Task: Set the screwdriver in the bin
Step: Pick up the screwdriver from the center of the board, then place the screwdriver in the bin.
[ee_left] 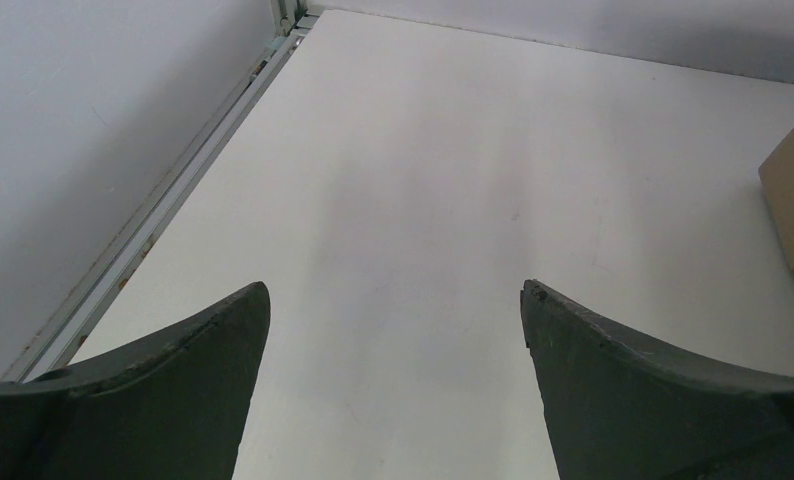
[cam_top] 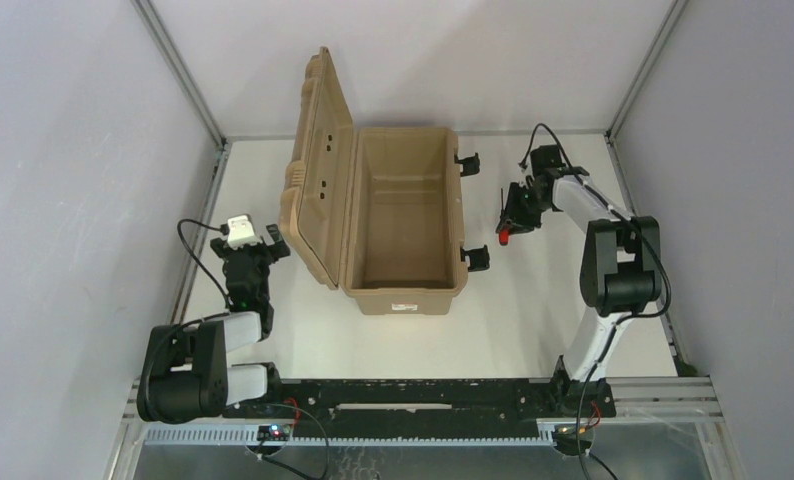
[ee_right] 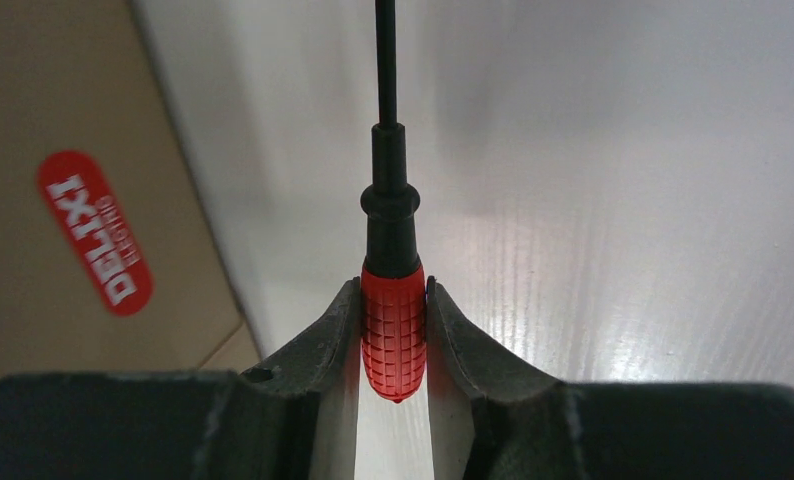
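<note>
The screwdriver (ee_right: 393, 330) is clamped between the fingers of my right gripper (ee_right: 393, 292), pinched at its knurled red handle. Its black collar and thin dark shaft run straight away from my wrist camera and are cut off at the top edge, so I cannot see the tip. That close view also shows a tan wall of the bin (ee_right: 33, 320) at the left, bearing a red oval sticker (ee_right: 95, 232) with white lettering, which the overhead view does not resolve. From above, only a small red spot marks the handle, held just off the bin's right side, level with the gap between its two black latches (cam_top: 473, 258). I cannot tell whether it is lifted off the white table (cam_top: 533, 330). Only the overhead view shows the bin whole: its ribbed lid (cam_top: 318, 170) stands open to the left and the tan floor inside shows. My left gripper (ee_left: 393, 290) has its fingers spread wide apart over the table left of the lid, and its camera catches just a tan corner of the bin at the right edge.
</note>
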You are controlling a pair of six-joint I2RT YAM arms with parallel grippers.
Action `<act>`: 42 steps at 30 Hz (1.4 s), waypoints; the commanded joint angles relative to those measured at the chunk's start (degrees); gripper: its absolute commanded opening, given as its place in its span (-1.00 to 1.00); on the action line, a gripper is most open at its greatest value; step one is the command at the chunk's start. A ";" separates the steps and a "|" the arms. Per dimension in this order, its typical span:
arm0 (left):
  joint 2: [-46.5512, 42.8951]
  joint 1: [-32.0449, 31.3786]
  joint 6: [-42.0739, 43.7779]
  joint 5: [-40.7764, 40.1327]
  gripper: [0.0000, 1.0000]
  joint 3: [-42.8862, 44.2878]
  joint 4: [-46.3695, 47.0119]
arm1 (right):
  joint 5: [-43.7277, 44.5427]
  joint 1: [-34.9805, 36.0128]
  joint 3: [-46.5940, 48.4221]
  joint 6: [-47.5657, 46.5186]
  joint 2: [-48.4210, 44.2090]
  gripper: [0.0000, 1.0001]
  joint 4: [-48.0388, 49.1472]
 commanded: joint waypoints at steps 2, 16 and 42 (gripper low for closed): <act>-0.20 0.10 0.87 -0.04 1.00 0.25 1.66 | -9.31 -1.65 -1.17 1.22 -5.19 -0.66 2.97; -0.16 0.13 0.79 -0.07 1.00 0.24 1.68 | -21.00 -3.51 -0.10 5.57 -15.51 -0.66 3.82; -0.16 0.14 0.79 -0.11 1.00 0.24 1.68 | -6.41 14.84 23.70 19.08 -15.43 -0.65 -7.08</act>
